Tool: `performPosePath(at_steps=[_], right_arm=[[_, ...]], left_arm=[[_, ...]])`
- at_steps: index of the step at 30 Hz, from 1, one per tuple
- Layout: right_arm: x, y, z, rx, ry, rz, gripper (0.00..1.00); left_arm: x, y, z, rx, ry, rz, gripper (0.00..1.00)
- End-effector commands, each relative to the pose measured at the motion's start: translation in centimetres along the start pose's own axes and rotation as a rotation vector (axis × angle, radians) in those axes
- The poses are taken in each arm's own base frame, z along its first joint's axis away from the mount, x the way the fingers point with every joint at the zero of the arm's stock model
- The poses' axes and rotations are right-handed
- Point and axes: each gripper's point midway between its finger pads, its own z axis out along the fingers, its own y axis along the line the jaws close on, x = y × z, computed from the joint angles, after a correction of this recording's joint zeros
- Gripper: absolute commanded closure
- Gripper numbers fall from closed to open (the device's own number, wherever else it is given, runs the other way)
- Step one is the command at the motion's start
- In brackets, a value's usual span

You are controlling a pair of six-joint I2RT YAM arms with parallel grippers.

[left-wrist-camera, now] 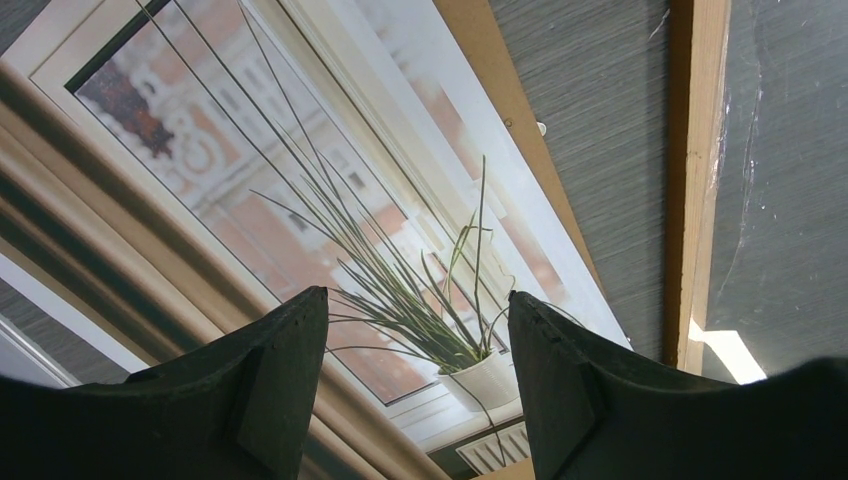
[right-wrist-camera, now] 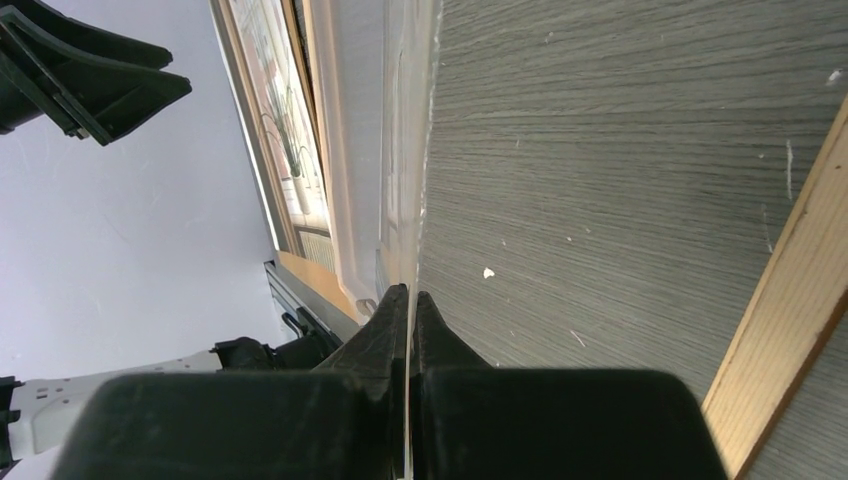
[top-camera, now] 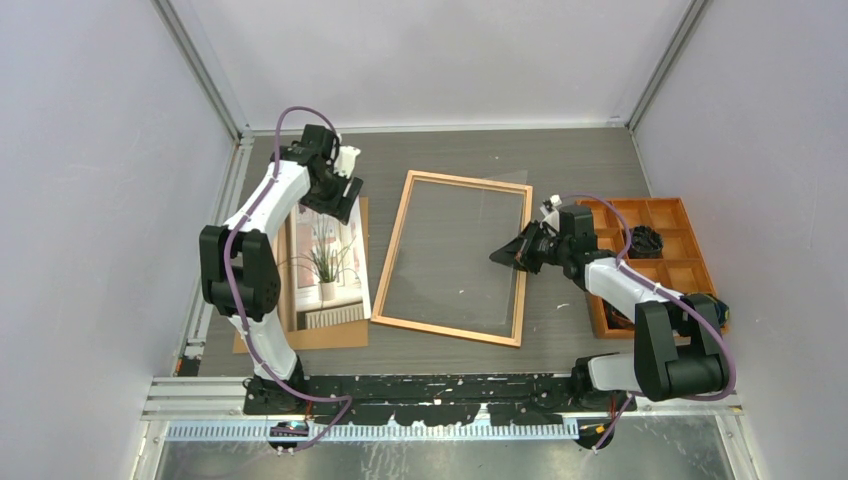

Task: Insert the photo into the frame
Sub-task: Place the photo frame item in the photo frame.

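Nearest, the R gripper [top-camera: 500, 256] at the frame's [top-camera: 447, 331] right side is pinched tight on the edge of the clear pane [top-camera: 455, 250]. The pane seems tipped up, prob. to open a gap for the print. Left of the frame, the photo [top-camera: 325, 265] lies face up on a brown board [top-camera: 300, 338]. Further back, the L gripper [top-camera: 335, 200] hangs over the photo's far end, fingers apart, nothing held, prob. lined up to grab it.

Lab robot cell: white walls [top-camera: 90, 150], aluminium rails [top-camera: 195, 398].
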Motion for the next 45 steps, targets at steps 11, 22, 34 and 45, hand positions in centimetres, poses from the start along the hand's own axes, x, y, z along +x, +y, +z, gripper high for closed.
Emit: performPosePath(at_steps=[11,22,34,45], right_arm=[[-0.4,0.4,-0.8,-0.013,-0.058,-0.020,0.99],[-1.8,2.8,-0.7,-0.100,-0.077,-0.087,0.99],[-2.0,4.9,-1.3,-0.174,-0.077,-0.164,0.99],[-2.0,6.1,-1.5,-0.208,-0.068,-0.199,0.99]], left_arm=[[-1.2,-0.2,-1.6,-0.017,-0.070,0.030,0.32],[-1.1,-0.1,-1.4,-0.022,-0.065,0.037,0.32],[-1.1,-0.5,-1.0,-0.012,-0.056,0.040,0.32],[-0.9,-0.4,-0.2,-0.010,-0.035,0.040,0.32]])
